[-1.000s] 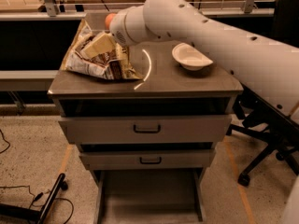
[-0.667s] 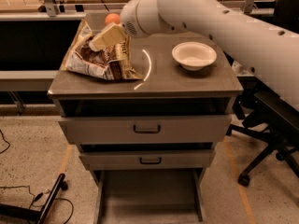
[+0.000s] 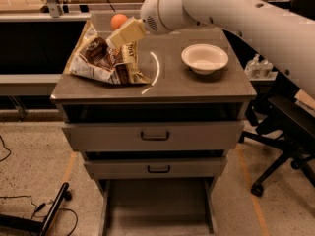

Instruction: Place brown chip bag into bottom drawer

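Brown chip bag (image 3: 101,63) lay crumpled on the left part of the cabinet top (image 3: 197,85), dark brown and cream foil, near edge spread flat, far left corner standing up. It was not in any drawer.

Gripper (image 3: 125,33), cream-coloured, sat directly over the bag's right upper part, well above the foil, not touching it. It was free of the bag, not clenched on it.

Orange ball (image 3: 118,21) rested just behind the bag, at the far edge of the top, just left of the gripper's wrist.

White arm (image 3: 236,9) came in from the upper right, crossing above the far right of the top.

White bowl (image 3: 204,58) stood upright on the right side of the top, well apart from the bag. A pale curved glint showed on the surface between bag and bowl.

Below the top: top drawer (image 3: 155,135) with dark handle, slightly out. Middle drawer (image 3: 155,168) with dark handle, under it, set a little further back.

Bottom drawer (image 3: 157,208) was pulled well out toward the near side, narrower than the two above, grey flat floor and low side walls showing.

Black office chair (image 3: 285,132) stood right of the cabinet. A black stand leg (image 3: 49,215) and loose cables (image 3: 10,151) lay on the speckled floor at near left.
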You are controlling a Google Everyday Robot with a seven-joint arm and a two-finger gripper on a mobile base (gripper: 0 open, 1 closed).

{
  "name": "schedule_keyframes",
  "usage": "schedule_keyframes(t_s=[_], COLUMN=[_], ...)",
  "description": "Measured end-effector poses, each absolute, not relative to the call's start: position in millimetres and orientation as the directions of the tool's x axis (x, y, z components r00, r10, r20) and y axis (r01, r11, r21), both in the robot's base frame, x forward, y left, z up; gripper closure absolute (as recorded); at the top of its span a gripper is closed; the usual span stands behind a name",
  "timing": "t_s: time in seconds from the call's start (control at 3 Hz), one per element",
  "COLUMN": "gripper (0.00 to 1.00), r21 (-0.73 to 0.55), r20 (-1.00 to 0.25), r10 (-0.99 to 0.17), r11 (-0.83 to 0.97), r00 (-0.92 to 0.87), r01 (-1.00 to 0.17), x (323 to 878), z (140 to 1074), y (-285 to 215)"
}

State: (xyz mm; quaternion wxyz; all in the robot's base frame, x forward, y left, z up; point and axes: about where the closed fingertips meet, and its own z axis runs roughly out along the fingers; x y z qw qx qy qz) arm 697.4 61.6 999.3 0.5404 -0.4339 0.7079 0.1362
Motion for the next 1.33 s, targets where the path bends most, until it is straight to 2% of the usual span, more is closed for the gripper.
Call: schedule_keyframes(t_s=[1.33], gripper=[0.00], r21=[-0.161], r20=[-0.892], r10=[-0.429], r11=[0.595], r00=[-0.141], r01=[-0.787], x=[718.8], z=[930.6], y=[57.2])
